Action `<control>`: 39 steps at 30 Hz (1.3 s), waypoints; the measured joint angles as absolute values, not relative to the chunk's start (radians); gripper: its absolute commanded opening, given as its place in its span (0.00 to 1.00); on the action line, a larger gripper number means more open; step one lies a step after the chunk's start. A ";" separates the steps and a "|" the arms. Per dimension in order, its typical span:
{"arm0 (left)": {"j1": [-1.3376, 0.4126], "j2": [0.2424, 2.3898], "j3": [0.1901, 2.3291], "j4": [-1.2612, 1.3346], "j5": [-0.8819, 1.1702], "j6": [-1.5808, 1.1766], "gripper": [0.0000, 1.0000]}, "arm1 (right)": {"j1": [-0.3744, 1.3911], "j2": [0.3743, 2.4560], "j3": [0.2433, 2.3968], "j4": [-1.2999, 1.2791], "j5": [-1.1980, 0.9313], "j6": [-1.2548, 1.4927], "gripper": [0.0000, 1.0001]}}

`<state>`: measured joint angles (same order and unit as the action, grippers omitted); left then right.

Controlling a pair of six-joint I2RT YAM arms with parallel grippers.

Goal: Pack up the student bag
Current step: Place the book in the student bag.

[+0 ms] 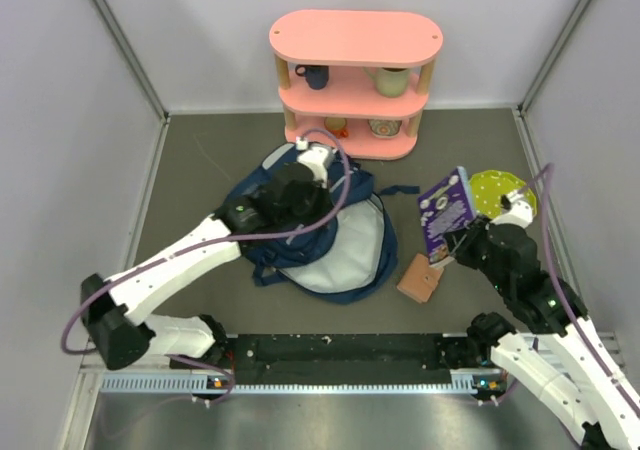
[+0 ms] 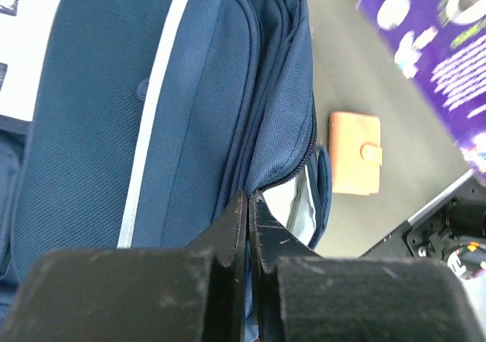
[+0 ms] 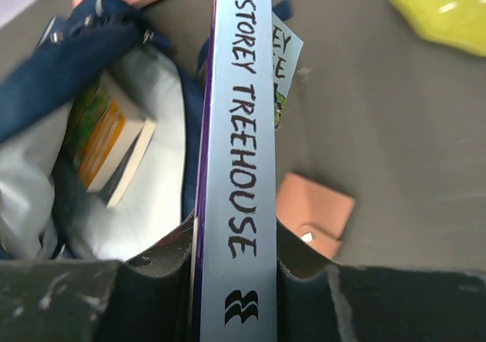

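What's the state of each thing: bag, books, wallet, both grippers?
Bag: open, pale lining showing.
Inner book: lying inside the bag.
Purple book: held up, clear of the bag.
Wallet: closed, on the table.
Left gripper: shut, tips at the bag's zip edge.
Right gripper: shut on the purple book.

White shells and black joints on left arm [image 1: 180,260] and right arm [image 1: 548,365]; purple cable [image 1: 347,175] looping along each; green indicator lights [image 1: 241,208]; black, scuffed jaws.

The purple book [image 3: 235,167] has its title cut by the top edge; the yellow-green book [image 3: 95,133] is blurred.
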<state>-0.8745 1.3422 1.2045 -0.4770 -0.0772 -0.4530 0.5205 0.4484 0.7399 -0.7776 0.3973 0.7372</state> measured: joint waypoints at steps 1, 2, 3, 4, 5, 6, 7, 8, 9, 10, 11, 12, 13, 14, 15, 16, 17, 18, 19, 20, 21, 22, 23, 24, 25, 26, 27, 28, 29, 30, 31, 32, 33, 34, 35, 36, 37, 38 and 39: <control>-0.854 1.297 1.193 -0.483 -0.086 -0.448 0.00 | 0.521 0.460 0.723 -0.754 0.333 0.740 0.00; -0.837 1.258 1.187 -0.491 -0.096 -0.443 0.00 | 0.521 0.464 0.711 -0.733 0.284 0.744 0.00; -0.825 1.229 1.185 -0.501 -0.107 -0.439 0.00 | 0.521 0.467 0.698 -0.711 0.232 0.751 0.00; -0.816 1.209 1.185 -0.512 -0.120 -0.434 0.00 | 0.521 0.468 0.687 -0.691 0.184 0.760 0.00; -0.811 1.198 1.185 -0.521 -0.128 -0.430 0.00 | 0.521 0.468 0.681 -0.676 0.147 0.770 0.00; -0.807 1.190 1.185 -0.533 -0.138 -0.425 0.00 | 0.521 0.468 0.678 -0.657 0.092 0.788 0.00; -0.805 1.188 1.185 -0.547 -0.147 -0.422 0.00 | 0.521 0.467 0.675 -0.642 0.060 0.798 0.00; -0.804 1.188 1.185 -0.556 -0.152 -0.419 0.00 | 0.521 0.467 0.675 -0.624 0.019 0.817 0.00; -0.804 1.189 1.185 -0.562 -0.153 -0.418 0.00 | 0.521 0.467 0.675 -0.605 -0.020 0.835 0.00; -0.804 1.189 1.185 -0.569 -0.156 -0.418 0.00 | 0.521 0.469 0.675 -0.585 -0.057 0.853 0.00; -0.804 1.189 1.186 -0.573 -0.159 -0.418 0.00 | 0.521 0.472 0.675 -0.563 -0.099 0.876 0.00; -0.804 1.189 1.189 -0.576 -0.165 -0.419 0.00 | 0.521 0.481 0.674 -0.542 -0.141 0.896 0.00; -0.804 1.189 1.190 -0.576 -0.167 -0.419 0.00 | 0.521 0.493 0.673 -0.523 -0.177 0.913 0.00; -0.804 1.189 1.190 -0.577 -0.173 -0.420 0.00 | 0.521 0.511 0.668 -0.493 -0.224 0.937 0.00; -0.804 1.189 1.192 -0.577 -0.177 -0.421 0.00 | 0.521 0.530 0.659 -0.459 -0.268 0.961 0.00; -0.804 1.188 1.192 -0.577 -0.183 -0.422 0.00 | 0.521 0.548 0.645 -0.429 -0.309 0.984 0.00; -0.804 1.186 1.192 -0.577 -0.189 -0.424 0.00 | 0.521 0.564 0.622 -0.395 -0.349 1.010 0.00; -0.804 1.183 1.192 -0.577 -0.196 -0.425 0.00 | 0.521 0.574 0.607 -0.380 -0.371 1.025 0.00; -0.804 1.179 1.192 -0.577 -0.202 -0.427 0.00 | 0.521 0.587 0.588 -0.368 -0.393 1.042 0.00; -0.804 1.170 1.192 -0.577 -0.211 -0.429 0.00 | 0.521 0.596 0.569 -0.356 -0.415 1.054 0.00; -0.804 1.159 1.192 -0.577 -0.222 -0.429 0.00 | 0.521 0.606 0.551 -0.337 -0.439 1.067 0.00; -0.804 1.148 1.192 -0.577 -0.231 -0.432 0.00 | 0.521 0.616 0.539 -0.319 -0.462 1.076 0.00; -0.802 1.136 1.192 -0.577 -0.239 -0.436 0.00 | 0.521 0.634 0.529 -0.296 -0.490 1.085 0.00; -0.800 1.127 1.192 -0.577 -0.245 -0.438 0.00 | 0.521 0.656 0.523 -0.262 -0.517 1.095 0.00; -0.799 1.118 1.192 -0.577 -0.249 -0.442 0.00 | 0.521 0.679 0.516 -0.217 -0.541 1.110 0.00; -0.797 1.110 1.192 -0.577 -0.249 -0.443 0.00 | 0.521 0.700 0.508 -0.168 -0.557 1.124 0.00; -0.796 1.107 1.192 -0.576 -0.248 -0.443 0.00 | 0.521 0.716 0.501 -0.129 -0.567 1.135 0.00; -0.796 1.103 1.192 -0.576 -0.245 -0.443 0.00 | 0.521 0.743 0.493 -0.074 -0.580 1.151 0.00; -0.795 1.102 1.192 -0.575 -0.242 -0.443 0.00 | 0.521 0.761 0.490 -0.040 -0.588 1.159 0.00; -0.794 1.102 1.192 -0.574 -0.236 -0.442 0.00 | 0.521 0.789 0.489 -0.004 -0.598 1.169 0.00; -0.793 1.102 1.192 -0.571 -0.229 -0.441 0.00 | 0.521 0.821 0.488 0.041 -0.607 1.180 0.00; -0.793 1.102 1.192 -0.569 -0.224 -0.439 0.00 | 0.521 0.855 0.486 0.089 -0.616 1.191 0.00; -0.793 1.102 1.192 -0.568 -0.219 -0.437 0.00 | 0.521 0.888 0.484 0.128 -0.622 1.200 0.00; -0.793 1.102 1.192 -0.567 -0.215 -0.435 0.00 | 0.521 0.920 0.484 0.161 -0.627 1.209 0.00; -0.793 1.102 1.192 -0.567 -0.212 -0.434 0.00 | 0.521 0.951 0.484 0.194 -0.632 1.216 0.00; -0.793 1.102 1.192 -0.567 -0.206 -0.431 0.00 | 0.521 0.980 0.484 0.221 -0.635 1.221 0.00; -0.793 1.102 1.192 -0.566 -0.204 -0.431 0.00 | 0.522 1.009 0.484 0.250 -0.638 1.228 0.00; -0.793 1.102 1.192 -0.565 -0.200 -0.430 0.00 | 0.522 1.037 0.484 0.277 -0.638 1.235 0.00; -0.793 1.101 1.192 -0.563 -0.198 -0.429 0.00 | 0.524 1.058 0.484 0.299 -0.639 1.241 0.00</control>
